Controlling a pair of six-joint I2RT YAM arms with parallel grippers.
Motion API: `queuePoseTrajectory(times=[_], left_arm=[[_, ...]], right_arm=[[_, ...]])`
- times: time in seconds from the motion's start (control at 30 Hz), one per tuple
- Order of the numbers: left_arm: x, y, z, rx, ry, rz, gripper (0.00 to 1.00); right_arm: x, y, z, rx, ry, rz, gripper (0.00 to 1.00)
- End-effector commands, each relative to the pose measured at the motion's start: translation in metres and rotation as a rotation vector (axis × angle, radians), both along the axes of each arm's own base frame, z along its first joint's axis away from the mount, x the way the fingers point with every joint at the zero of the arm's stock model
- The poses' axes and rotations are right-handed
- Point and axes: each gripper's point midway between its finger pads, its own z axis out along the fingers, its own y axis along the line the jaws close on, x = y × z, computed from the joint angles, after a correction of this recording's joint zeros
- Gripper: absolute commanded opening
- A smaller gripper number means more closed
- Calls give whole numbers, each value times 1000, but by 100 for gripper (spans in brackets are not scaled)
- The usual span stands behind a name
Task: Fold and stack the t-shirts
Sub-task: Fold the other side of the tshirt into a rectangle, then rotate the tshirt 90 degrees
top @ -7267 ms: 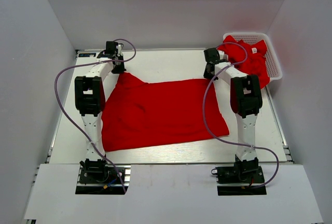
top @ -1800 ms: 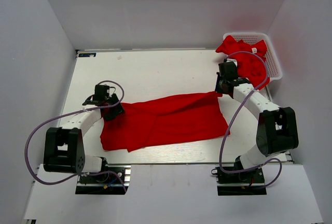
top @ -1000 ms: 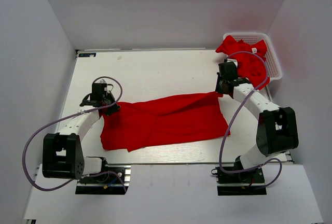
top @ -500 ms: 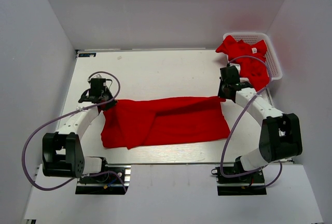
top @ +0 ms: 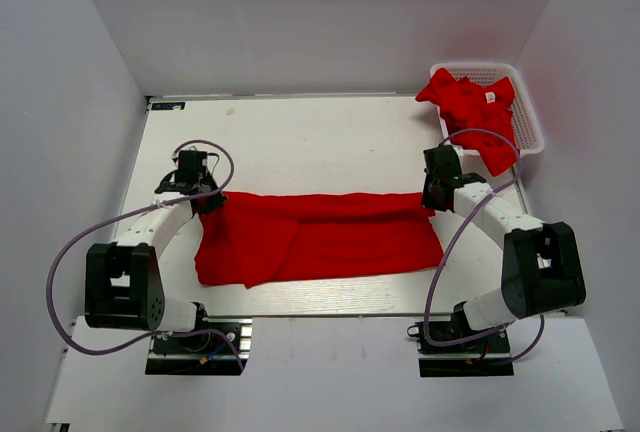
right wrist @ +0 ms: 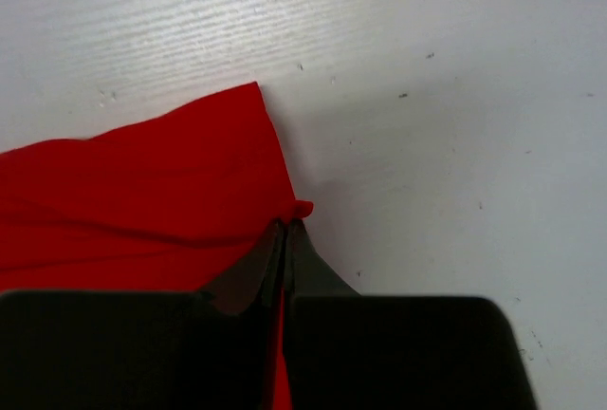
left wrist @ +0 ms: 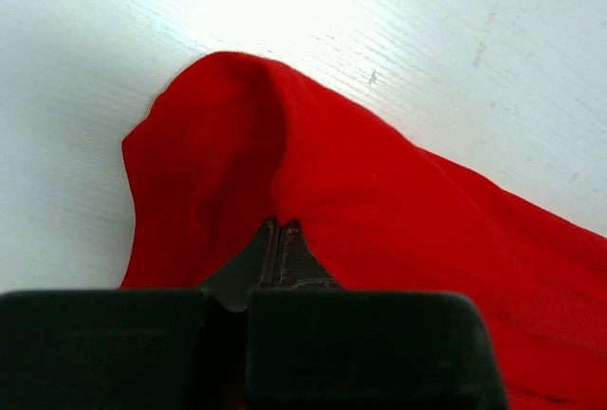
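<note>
On the white worktop [top: 300, 132], the left hand [left wrist: 282, 227] is clamped on the far left corner of a red t-shirt [top: 320, 237]. The right hand [right wrist: 285, 226] pinches its far right corner. The shirt lies stretched between them. Other red t-shirts [top: 470, 112] fill the white basket [top: 535, 127] at the far right.

This is looking like a robotics lab test cell: plain white panels [top: 320, 22] are enclosing a white tabletop [top: 300, 137] on three sides, and a left arm [top: 155, 224] and a right arm [top: 495, 214] are sitting bolted at its near edge, with purple cables [top: 427, 297] looping beside them. Red t-shirts [top: 320, 237] are lying on the tabletop and in a white lattice basket [top: 528, 112] at the far right corner.
</note>
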Motion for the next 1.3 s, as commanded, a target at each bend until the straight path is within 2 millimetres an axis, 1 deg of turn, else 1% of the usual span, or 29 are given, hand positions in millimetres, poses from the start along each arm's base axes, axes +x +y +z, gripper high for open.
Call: queuePoseTrajectory(times=[0.0,0.07,0.1,0.17,0.23,0.27,0.3,0.33,0.37,0.47,0.53,0.57,0.63,0.7,0.77,0.8,0.83,0.87,0.9,0.93,0.97,1.0,1.03,1.07,1.1,1.13,1.2,1.23,1.27], left_arm=[[11,3,4,12,-27,-2,0],[10,3,-7,14,5,-2,0],[7,4,-11,15,24,-3,0],[2,6,-20,29,63,6,0],[2,9,-19,33,85,38,1],[1,12,-17,44,90,57,9],[4,12,-14,45,95,57,22],[1,15,-16,59,123,63,36],[5,16,-12,66,111,69,58],[11,16,3,58,87,78,100],[17,15,18,49,47,87,100],[21,15,30,46,20,87,100],[24,16,41,45,-9,101,100],[24,14,51,35,-30,95,100],[30,6,63,0,-81,59,100],[33,-2,64,-6,-92,18,100],[34,-10,66,-36,-101,-24,100],[33,-21,64,-56,-102,-72,100],[38,-27,69,-74,-130,-111,100],[36,-42,62,-140,-118,-167,100],[36,-48,55,-160,-122,-198,100],[35,-52,46,-183,-105,-216,100],[30,-66,41,-229,-96,-264,100],[24,-69,27,-245,-69,-273,100],[25,-71,18,-255,-59,-279,100],[19,-77,8,-267,-33,-297,100],[15,-81,-7,-268,6,-303,100],[12,-83,-19,-270,45,-307,100],[11,-83,-25,-270,62,-305,100]], right_arm=[[0,-2,0,12,-24,-25,0],[-2,-1,-5,15,-12,-30,0],[-2,-1,-8,19,-10,-32,4],[-5,-3,-12,14,-4,-50,4],[-9,-5,-11,10,-7,-68,13],[-10,-7,-10,8,-9,-74,34],[-10,-9,-8,4,-15,-84,42],[-9,-10,3,8,-51,-86,49],[-10,-13,8,-8,-56,-92,90],[-14,-16,23,1,-84,-119,90],[-12,-15,36,10,-112,-108,90],[-9,-10,44,30,-127,-86,90],[-5,-6,57,33,-154,-51,90],[-2,10,64,91,-171,37,90],[2,27,67,154,-193,109,90],[2,37,68,191,-193,159,90],[-2,48,63,239,-176,202,90],[5,56,66,265,-206,230,90],[0,69,60,318,-183,282,90],[-3,76,51,351,-153,301,90],[0,81,50,373,-161,314,90],[-1,83,43,382,-147,316,90],[-3,88,35,402,-125,325,90],[-4,88,24,415,-99,312,90],[-5,90,19,419,-89,312,90],[-9,89,6,426,-56,292,90],[-13,88,-11,428,-14,273,90],[-16,87,-18,439,14,249,90],[-23,88,-30,449,52,238,90]])
